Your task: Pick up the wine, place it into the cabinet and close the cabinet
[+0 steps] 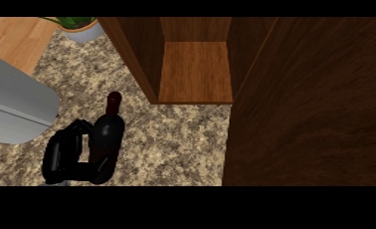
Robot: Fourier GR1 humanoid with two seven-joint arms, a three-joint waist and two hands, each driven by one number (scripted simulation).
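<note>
A dark wine bottle (107, 136) stands on the speckled counter (176, 143), its reddish neck pointing up the view toward the cabinet. My left hand (64, 153) is at the bottle's left side, fingers curled against the body and thumb wrapped round its lower end. The wooden cabinet (195, 71) is open, showing a bare shelf in front of and to the right of the bottle. Its dark door (301, 103) is swung out and fills the right side of the view. My right hand does not show.
A grey rounded object (22, 106) lies at the left edge, close to my left hand. A potted plant (79, 26) stands at the back left beside the cabinet's side wall. Light wood (22, 39) shows beyond the counter's far left.
</note>
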